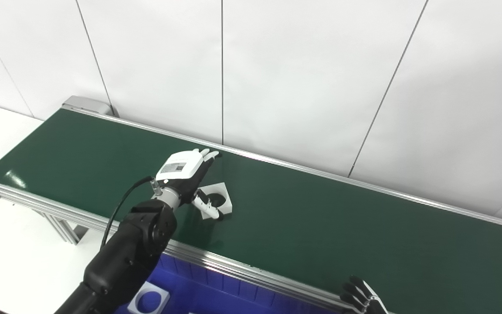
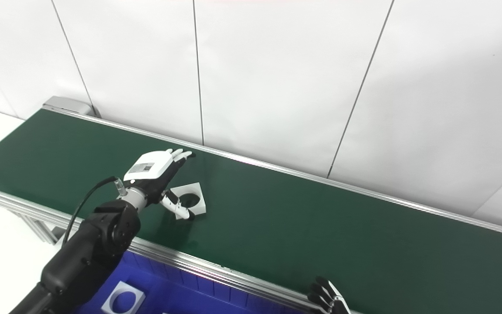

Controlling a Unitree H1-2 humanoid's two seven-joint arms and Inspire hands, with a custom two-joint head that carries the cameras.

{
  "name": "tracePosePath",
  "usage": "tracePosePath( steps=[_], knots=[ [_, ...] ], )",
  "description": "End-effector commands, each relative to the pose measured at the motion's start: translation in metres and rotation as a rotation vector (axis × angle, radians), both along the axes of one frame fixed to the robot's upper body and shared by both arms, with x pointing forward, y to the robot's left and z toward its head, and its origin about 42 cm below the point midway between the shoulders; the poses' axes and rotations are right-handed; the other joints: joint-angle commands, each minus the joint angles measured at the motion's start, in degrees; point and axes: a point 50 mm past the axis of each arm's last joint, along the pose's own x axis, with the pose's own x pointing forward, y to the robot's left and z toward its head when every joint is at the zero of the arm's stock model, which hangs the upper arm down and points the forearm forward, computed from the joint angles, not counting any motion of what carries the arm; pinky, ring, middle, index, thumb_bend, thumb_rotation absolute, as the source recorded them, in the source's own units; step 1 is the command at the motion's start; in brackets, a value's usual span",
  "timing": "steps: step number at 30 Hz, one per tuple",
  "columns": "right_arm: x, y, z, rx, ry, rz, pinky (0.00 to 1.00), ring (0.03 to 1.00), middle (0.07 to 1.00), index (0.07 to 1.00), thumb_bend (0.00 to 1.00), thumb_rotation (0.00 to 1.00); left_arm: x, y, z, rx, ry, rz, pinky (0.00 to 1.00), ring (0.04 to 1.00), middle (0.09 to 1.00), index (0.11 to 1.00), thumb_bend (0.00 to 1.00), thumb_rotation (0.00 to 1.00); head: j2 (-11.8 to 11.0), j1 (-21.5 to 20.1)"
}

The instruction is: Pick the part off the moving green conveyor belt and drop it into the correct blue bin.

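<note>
Your operation stands at the pick step: the part [image 1: 217, 199], a white square plate with a round hole through it, lies flat on the green conveyor belt [image 1: 320, 218], near the belt's middle width, and has not been lifted. Your left hand [image 1: 185, 174] is extended over the belt just beside the part on its left, fingers spread apart and stretched toward the far rail, thumb [image 1: 207, 208] angled down across the part's near-left corner; whether the thumb actually touches it cannot be determined. The hand is wide apart and holds nothing. The left forearm rises from the lower left, crossing the near rail, with a black cable looping at the wrist. In my judgement the next move requires you to bring the fingers over the far edge and close against the thumb while matching belt travel, since a late closure would let the part slide clear. The blue bin [image 1: 198, 283] sits below the near rail and already contains a similar white holed piece [image 1: 148, 298]. Your right hand [image 1: 361, 295] shows only dark fingertips at the bottom edge; its state cannot be told.
</note>
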Motion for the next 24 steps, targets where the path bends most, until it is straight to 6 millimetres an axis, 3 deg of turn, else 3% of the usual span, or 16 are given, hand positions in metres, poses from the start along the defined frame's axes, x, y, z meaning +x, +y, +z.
tracePosePath(
  steps=[1,14,24],
  knots=[
    [0.001,0.002,0.012,0.038,-0.089,0.007,0.70,0.793,0.831,0.877,0.49,0.69,0.009,-0.001,0.011,0.033,-0.046,0.008,0.97,0.978,0.950,0.918,0.83,0.22,0.0,0.0],
    [0.000,0.003,0.013,0.048,-0.101,0.010,0.69,0.791,0.833,0.891,0.50,0.71,-0.005,-0.020,-0.020,0.023,0.023,-0.058,0.98,0.991,0.957,0.873,0.84,0.24,0.4,-0.4],
    [-0.002,0.005,0.013,0.055,-0.102,0.005,0.69,0.792,0.835,0.903,0.49,0.71,-0.014,-0.040,-0.042,0.028,0.077,-0.103,1.00,0.984,0.941,0.818,0.77,0.22,0.5,-0.7]
  ],
)
